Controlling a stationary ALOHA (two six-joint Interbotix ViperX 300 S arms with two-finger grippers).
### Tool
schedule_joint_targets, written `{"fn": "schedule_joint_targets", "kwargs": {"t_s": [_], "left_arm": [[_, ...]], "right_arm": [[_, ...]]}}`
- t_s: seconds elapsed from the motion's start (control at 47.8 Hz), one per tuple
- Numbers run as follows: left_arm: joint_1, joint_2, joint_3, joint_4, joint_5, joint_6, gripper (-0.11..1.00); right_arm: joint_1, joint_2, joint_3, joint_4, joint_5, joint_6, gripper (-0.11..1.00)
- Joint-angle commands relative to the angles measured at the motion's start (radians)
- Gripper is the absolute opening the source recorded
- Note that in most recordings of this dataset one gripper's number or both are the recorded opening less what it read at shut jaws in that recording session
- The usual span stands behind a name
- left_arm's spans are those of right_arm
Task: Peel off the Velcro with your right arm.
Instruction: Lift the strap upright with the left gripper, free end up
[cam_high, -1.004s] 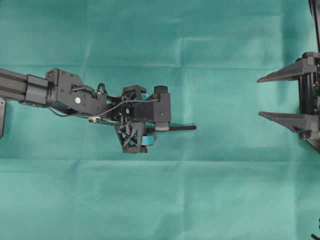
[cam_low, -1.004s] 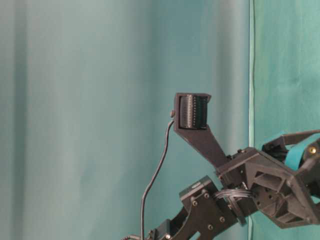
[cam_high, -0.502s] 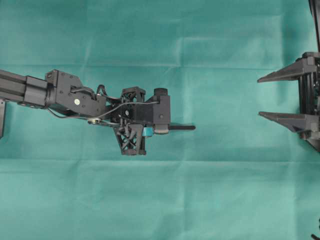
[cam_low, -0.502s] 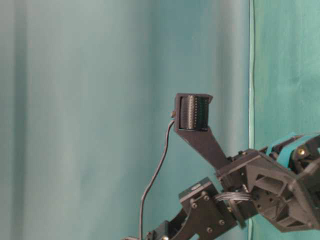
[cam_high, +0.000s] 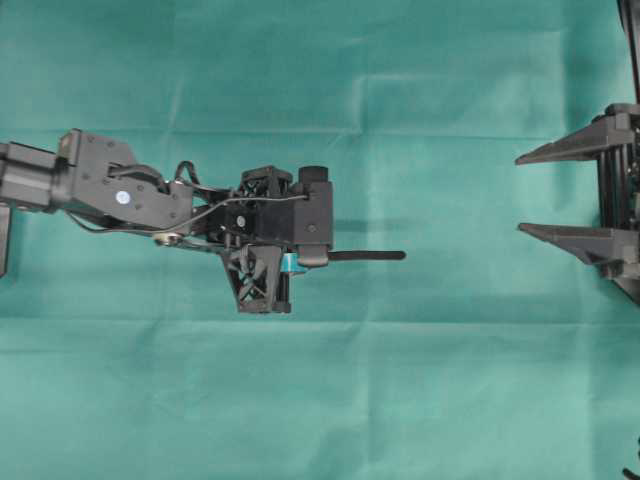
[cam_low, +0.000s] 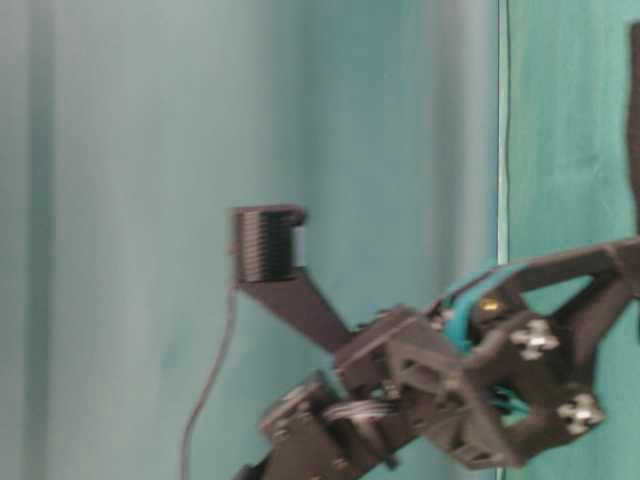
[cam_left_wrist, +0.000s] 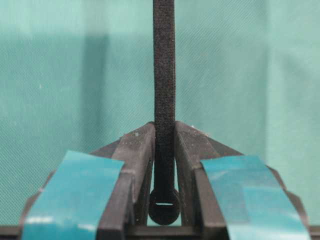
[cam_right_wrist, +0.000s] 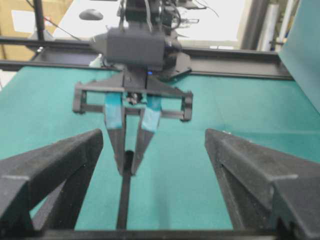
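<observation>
Overhead view: left gripper (cam_high: 297, 262) pinches Velcro (cam_high: 367, 256); right gripper (cam_high: 530, 193) spread, well apart.

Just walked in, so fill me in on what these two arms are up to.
The left hand is shut on the rounded end of the Velcro, holding the strap out toward the right arm. The right hand waits open at the far side of the green cloth, well apart from the strap. No peeling yet.

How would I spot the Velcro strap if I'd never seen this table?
Look at the green cloth, then the left gripper with teal-taped jaws. The Velcro is the thin black strip pinched there, poking toward the right gripper. Unlike the cables, it is flat and fuzzy.
</observation>
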Motion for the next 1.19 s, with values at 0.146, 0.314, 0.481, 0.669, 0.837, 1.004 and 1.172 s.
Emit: {"fn": "schedule_joint_targets", "kwargs": {"t_s": [0.146, 0.314, 0.481, 0.669, 0.837, 1.004, 1.172], "left_arm": [[-0.025, -0.130, 0.008, 0.000, -0.005, -0.002, 0.10], [-0.035, -0.206, 0.028, 0.000, -0.005, -0.003, 0.10], [-0.044, -0.267, 0.044, 0.000, -0.003, -0.003, 0.10], [-0.044, -0.327, 0.072, 0.000, -0.009, -0.003, 0.10], [-0.044, -0.359, 0.097, -0.002, -0.044, -0.018, 0.10], [-0.038, -0.379, 0.124, -0.003, -0.127, -0.084, 0.10], [-0.028, -0.405, 0.153, -0.002, -0.199, -0.190, 0.10]], "right_arm": [[0.000, 0.003, -0.041, -0.012, -0.011, -0.002, 0.69], [0.000, 0.006, -0.069, -0.054, -0.011, -0.002, 0.69], [-0.002, 0.008, -0.087, -0.074, -0.011, -0.002, 0.69], [-0.002, 0.017, -0.098, -0.078, -0.011, -0.005, 0.69], [0.000, 0.029, -0.109, -0.077, -0.017, -0.014, 0.69], [0.000, 0.061, -0.126, -0.106, -0.028, -0.032, 0.69], [-0.002, 0.106, -0.153, -0.141, -0.034, -0.064, 0.69]]}}
